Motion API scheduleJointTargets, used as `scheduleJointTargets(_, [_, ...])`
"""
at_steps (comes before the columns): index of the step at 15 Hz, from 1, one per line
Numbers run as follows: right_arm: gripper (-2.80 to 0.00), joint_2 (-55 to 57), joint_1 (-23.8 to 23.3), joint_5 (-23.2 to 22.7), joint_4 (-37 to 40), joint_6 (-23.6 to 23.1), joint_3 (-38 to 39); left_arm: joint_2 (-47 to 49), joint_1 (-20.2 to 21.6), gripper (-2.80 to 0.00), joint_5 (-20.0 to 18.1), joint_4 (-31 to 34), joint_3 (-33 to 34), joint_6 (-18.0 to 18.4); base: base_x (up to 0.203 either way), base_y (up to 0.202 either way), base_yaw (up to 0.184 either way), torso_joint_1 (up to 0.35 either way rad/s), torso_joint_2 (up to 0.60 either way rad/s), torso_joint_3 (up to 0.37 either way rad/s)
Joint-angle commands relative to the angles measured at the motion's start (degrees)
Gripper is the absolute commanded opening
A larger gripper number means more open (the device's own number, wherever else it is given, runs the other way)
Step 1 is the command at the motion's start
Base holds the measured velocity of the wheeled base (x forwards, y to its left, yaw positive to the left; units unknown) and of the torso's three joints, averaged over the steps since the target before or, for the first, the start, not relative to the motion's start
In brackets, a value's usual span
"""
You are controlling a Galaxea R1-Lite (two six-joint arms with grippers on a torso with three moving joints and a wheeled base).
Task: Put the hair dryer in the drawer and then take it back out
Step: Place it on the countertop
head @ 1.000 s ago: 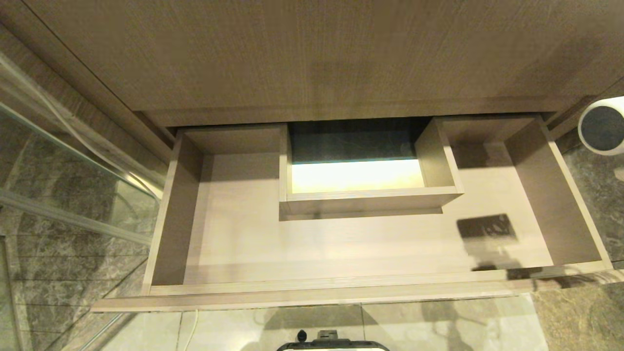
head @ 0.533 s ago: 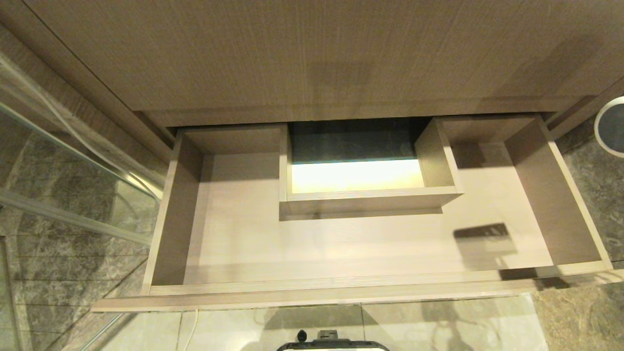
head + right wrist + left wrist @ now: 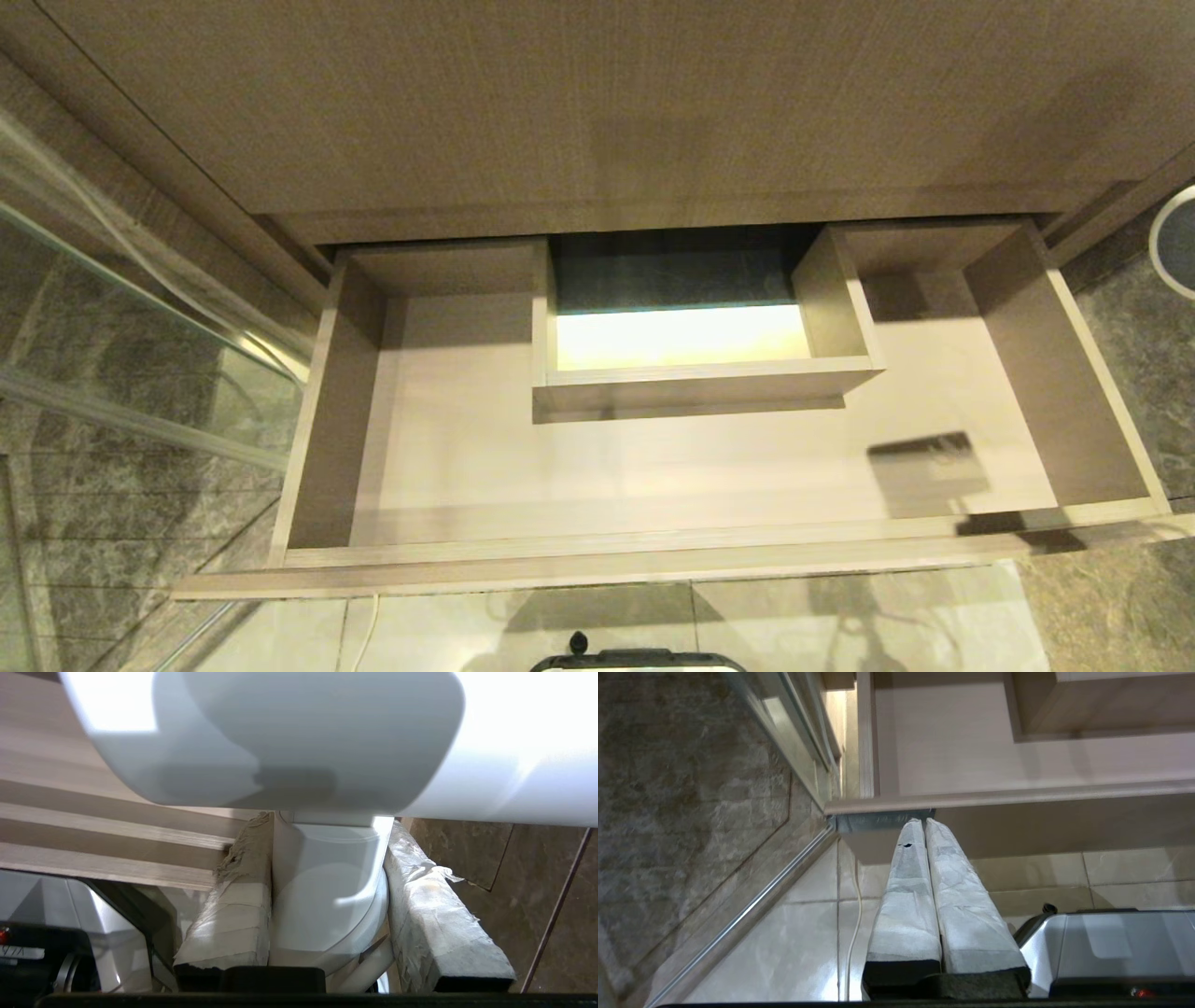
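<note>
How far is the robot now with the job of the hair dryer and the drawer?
The wide light-wood drawer stands pulled open and holds nothing. The small white hair dryer is clamped by its handle in the right hand, off the drawer's right end, where only its dark round end shows. The left hand is shut, parked below the drawer front. Whether the dryer is going in or coming out, I cannot tell.
</note>
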State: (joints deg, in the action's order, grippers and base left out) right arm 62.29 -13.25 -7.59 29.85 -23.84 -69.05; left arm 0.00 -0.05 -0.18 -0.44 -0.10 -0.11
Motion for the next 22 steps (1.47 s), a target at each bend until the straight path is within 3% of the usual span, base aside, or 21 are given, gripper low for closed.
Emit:
scheduleJointTargets(1, [-2.80, -0.07, -0.02, -0.02, 0.56, -0.24, 0.05, 0.09, -0.04, -2.80, 0.01, 0.00, 0.01, -0.01, 0.005, 0.009, -0.062, 0.003, 0.00, 0.002])
scheduleJointTargets(9, [-2.80, -0.42, -0.02, 0.12, 0.21, -0.76, 0.67, 0.09, -0.04, -2.80, 0.01, 0.00, 0.01, -0.06, 0.001, 0.008, -0.139, 0.002, 0.00, 0.002])
scheduleJointTargets(22, [-2.80, -2.00, -0.02, 0.48, -1.45, -0.59, 2.43, 0.09, -0.04, -2.80, 0.01, 0.00, 0.01, 0.02, 0.000, 0.000, 0.005, 0.001, 0.00, 0.000])
